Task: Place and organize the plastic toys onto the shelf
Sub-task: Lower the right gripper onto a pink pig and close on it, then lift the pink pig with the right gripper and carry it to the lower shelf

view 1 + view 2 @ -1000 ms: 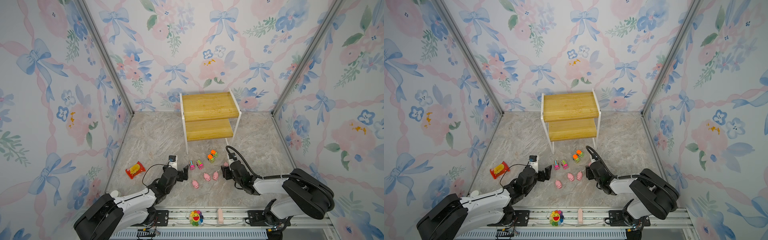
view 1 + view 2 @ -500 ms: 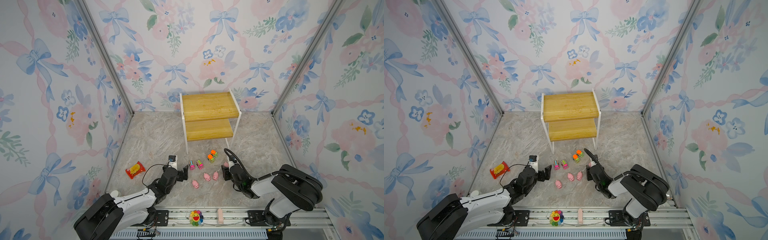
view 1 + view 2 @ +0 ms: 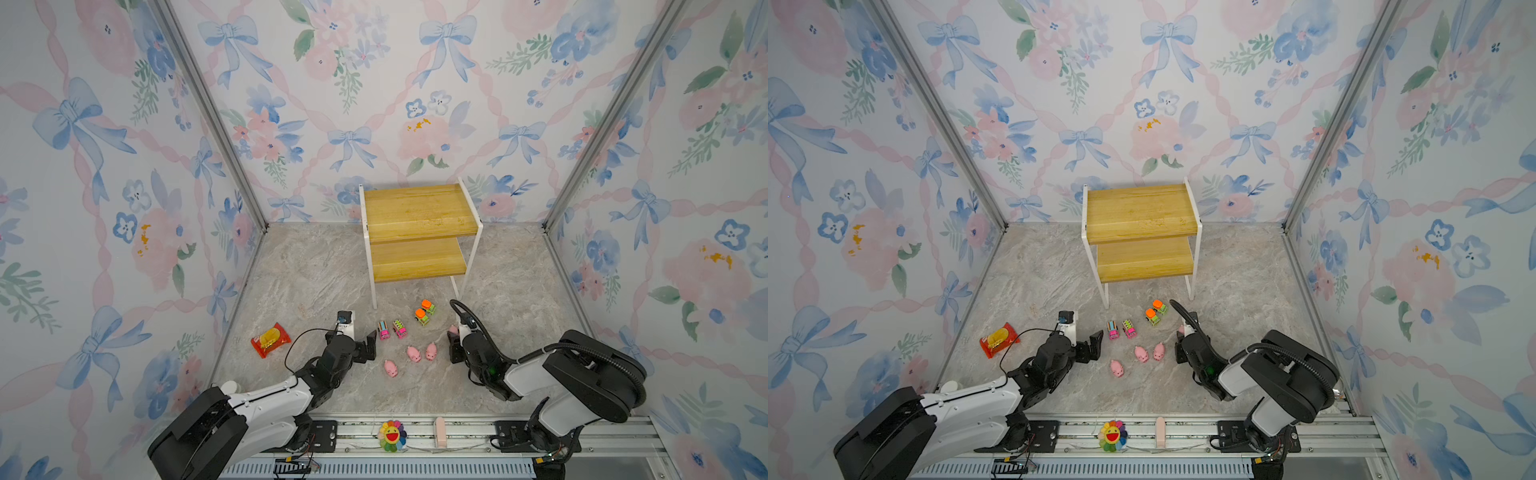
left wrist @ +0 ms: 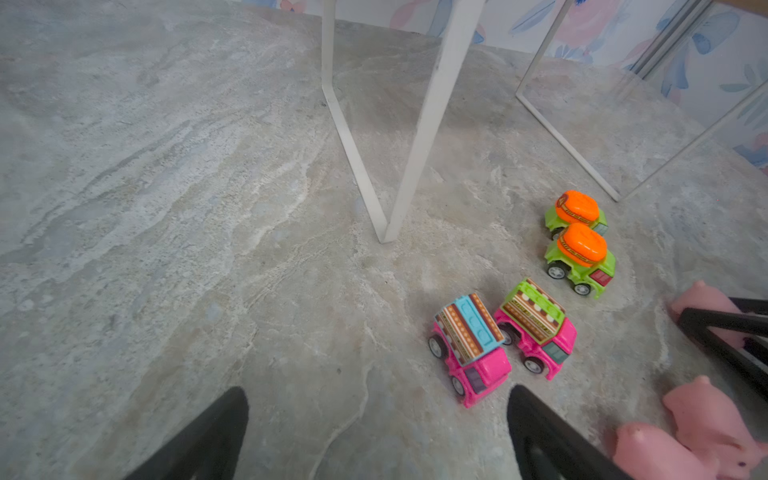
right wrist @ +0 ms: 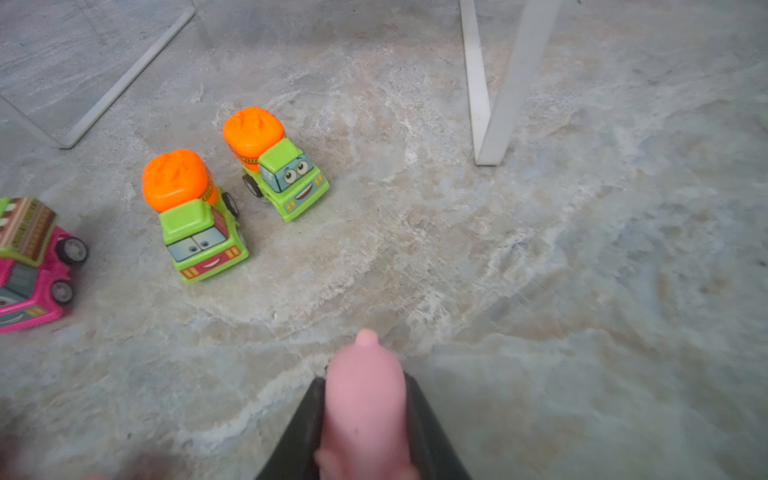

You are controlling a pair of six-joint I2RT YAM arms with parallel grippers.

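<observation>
Left pincer (image 4: 376, 397) spread wide, low over counter (image 3: 316, 270), beside two pink trucks (image 3: 383, 330) (image 3: 400, 328). Three pink pigs (image 3: 390, 368) (image 3: 413, 353) (image 3: 431, 351) loose on counter. Green trucks (image 3: 422, 316) (image 3: 428, 306) near legs of shelf (image 3: 419, 212). Right pincer (image 5: 365, 392) pinching fourth pig (image 5: 365, 415).

The shelf (image 3: 419, 216) is standing upright by the back wall, both boards bare. Before it, the far green truck (image 3: 428, 306) and near green truck (image 3: 422, 317) are sitting side by side, the left pink truck (image 3: 383, 331) and right pink truck (image 3: 400, 328) beside them, three pink pigs (image 3: 413, 353) nearer; a fourth pig (image 5: 363, 409) is being pinched in the right gripper (image 5: 363, 380)
</observation>
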